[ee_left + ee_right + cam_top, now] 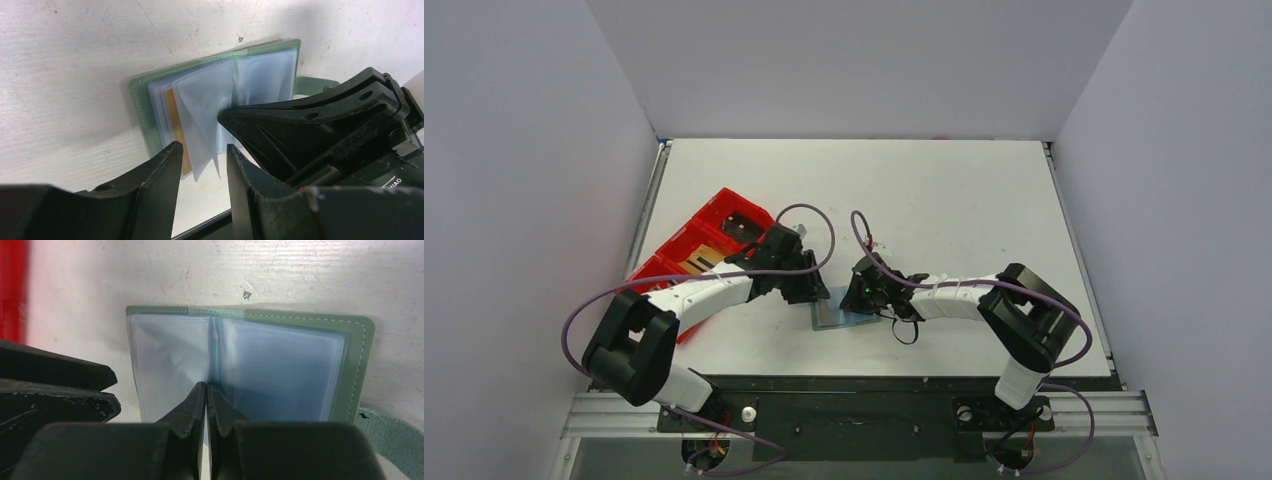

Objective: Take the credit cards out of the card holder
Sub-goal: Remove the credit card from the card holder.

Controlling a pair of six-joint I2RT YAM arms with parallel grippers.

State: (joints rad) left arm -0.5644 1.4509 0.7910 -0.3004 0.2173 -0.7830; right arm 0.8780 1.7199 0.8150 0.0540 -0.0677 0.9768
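The grey-green card holder (142,107) lies open on the white table between both arms, its clear sleeves fanned upward. A tan-orange credit card (177,125) shows in a left sleeve. The right-hand sleeve (280,370) looks bluish. My left gripper (202,146) is open, its fingertips on either side of the raised sleeves' lower edge, gripping nothing. My right gripper (206,386) is shut, tips together at the fold among the raised sleeves; I cannot tell whether a thin sheet is pinched. In the top view the holder (836,318) sits under the left gripper (816,295) and the right gripper (864,300).
A long red tray (686,248) with compartments lies at the left, under the left arm. The holder's strap tab (390,440) sticks out to the right. The table's near edge (220,220) runs just below the holder. Purple cables loop over both arms.
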